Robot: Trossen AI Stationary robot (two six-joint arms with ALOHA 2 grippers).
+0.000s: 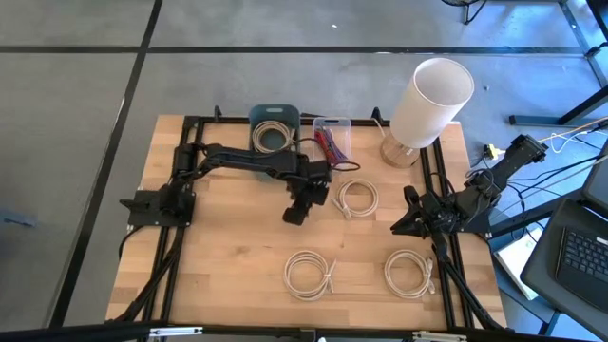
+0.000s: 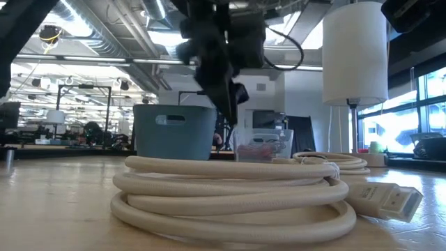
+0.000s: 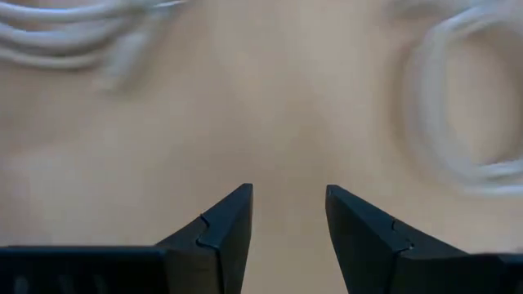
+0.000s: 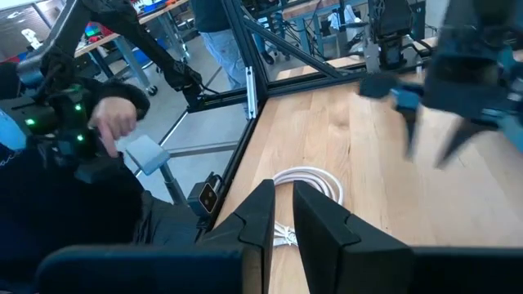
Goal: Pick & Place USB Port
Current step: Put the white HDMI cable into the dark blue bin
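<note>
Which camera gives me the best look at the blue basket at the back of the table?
The high view: it looks straight down into the blue basket and shows a coiled cable inside. The low view shows only its front wall, partly behind the nearest cable coil. Neither wrist view shows it.

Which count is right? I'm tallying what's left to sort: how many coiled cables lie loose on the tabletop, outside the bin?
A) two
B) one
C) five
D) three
D: the high view shows three loose cables on the table, plus one already in the bin.
</note>
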